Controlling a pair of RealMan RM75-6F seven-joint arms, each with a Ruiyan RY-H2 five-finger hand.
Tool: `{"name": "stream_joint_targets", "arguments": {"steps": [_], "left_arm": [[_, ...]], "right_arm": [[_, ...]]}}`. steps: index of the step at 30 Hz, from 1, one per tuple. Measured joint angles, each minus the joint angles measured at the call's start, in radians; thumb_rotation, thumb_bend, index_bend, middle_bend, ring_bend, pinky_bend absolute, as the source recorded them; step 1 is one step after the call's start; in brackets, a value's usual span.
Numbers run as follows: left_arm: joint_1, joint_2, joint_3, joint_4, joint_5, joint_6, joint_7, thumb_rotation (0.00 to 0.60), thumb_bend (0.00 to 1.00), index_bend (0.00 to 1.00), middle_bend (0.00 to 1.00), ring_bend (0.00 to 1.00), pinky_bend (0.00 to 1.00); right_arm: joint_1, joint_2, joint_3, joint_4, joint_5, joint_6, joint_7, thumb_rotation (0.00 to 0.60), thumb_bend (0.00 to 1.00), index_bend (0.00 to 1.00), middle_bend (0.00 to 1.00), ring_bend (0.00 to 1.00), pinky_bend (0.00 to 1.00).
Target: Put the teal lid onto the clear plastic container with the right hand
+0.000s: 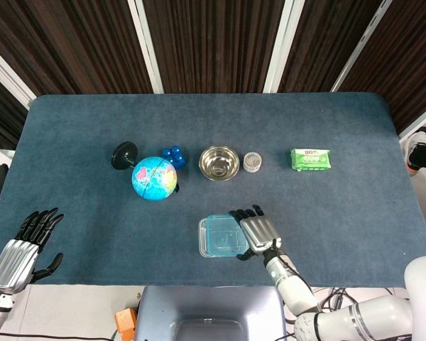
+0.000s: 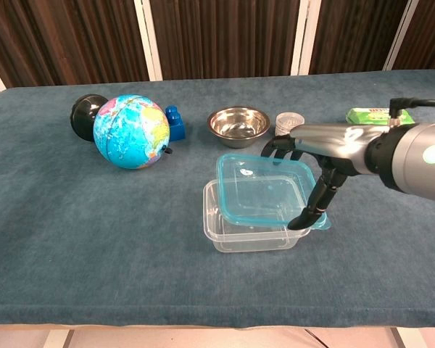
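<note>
The teal lid (image 2: pixel 264 191) (image 1: pixel 222 234) hangs just above the clear plastic container (image 2: pixel 235 233) (image 1: pixel 206 247), slightly tilted and shifted a little to the right of it. My right hand (image 2: pixel 321 156) (image 1: pixel 255 231) grips the lid by its right edge, fingers over the far rim and thumb on the near corner. At the table's near left corner my left hand (image 1: pixel 23 245) rests with fingers spread and nothing in it; the chest view does not show it.
Behind the container stand a steel bowl (image 2: pixel 238 125), a small clear jar (image 2: pixel 289 125) and a green packet (image 2: pixel 378 116). A globe (image 2: pixel 132 131) with blue blocks (image 2: pixel 175 122) and a black stand (image 2: pixel 85 115) sits at the left.
</note>
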Motion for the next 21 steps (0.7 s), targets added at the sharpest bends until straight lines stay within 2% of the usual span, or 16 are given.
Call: {"name": "stream_joint_targets", "arguments": {"steps": [21], "left_arm": [[0.001,0.002,0.000,0.002,-0.001,0.000,-0.005,0.600,0.38,0.00,0.01,0.00,0.00]], "right_arm": [[0.001,-0.038,0.006,0.051,0.019,-0.010,-0.016,0.600,0.04,0.70,0.33,0.13,0.07]]}}
